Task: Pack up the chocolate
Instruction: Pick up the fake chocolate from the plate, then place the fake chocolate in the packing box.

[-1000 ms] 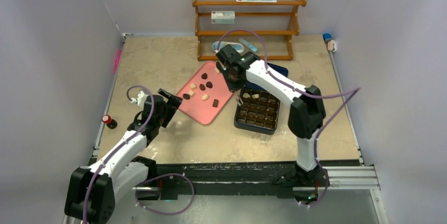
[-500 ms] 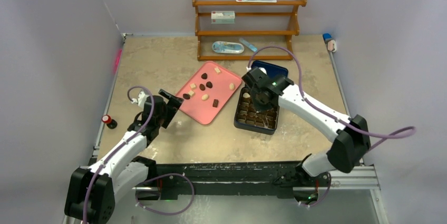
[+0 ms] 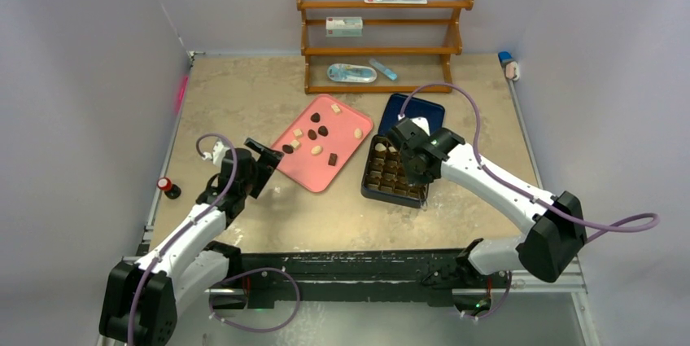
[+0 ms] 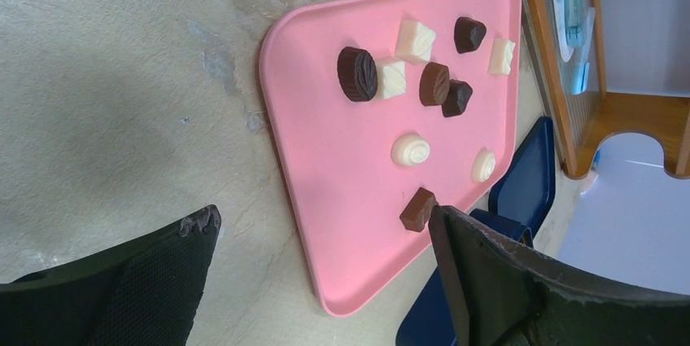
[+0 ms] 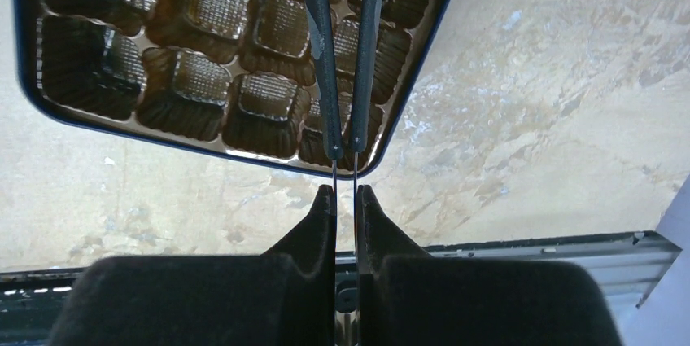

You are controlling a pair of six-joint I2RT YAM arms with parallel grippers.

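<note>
Several pieces of chocolate [image 3: 324, 130], dark and cream-white, lie scattered on the pink tray [image 3: 313, 173]; the left wrist view shows them close up [image 4: 357, 74] on that tray [image 4: 342, 199]. My left gripper [image 3: 264, 155] hangs open just off the tray's near-left edge, nothing between its fingers [image 4: 319, 216]. My right gripper [image 3: 419, 168] is above the dark gridded box [image 3: 396, 185], shut on slim metal tweezers [image 5: 342, 53] that reach over the box's cells [image 5: 203, 77]. The tweezer tips are out of view. One cream piece [image 3: 381, 148] sits in a far-left cell.
A blue lid [image 3: 423, 110] lies behind the box. A wooden rack [image 3: 382, 32] with small packets stands at the back. A red-capped bottle [image 3: 168, 187] sits near the left edge. The black mounting rail [image 3: 366, 269] runs along the front.
My right arm swung from the tray's far corner to the right and toward the front, and it is now over the box. The left arm stayed still and open.
</note>
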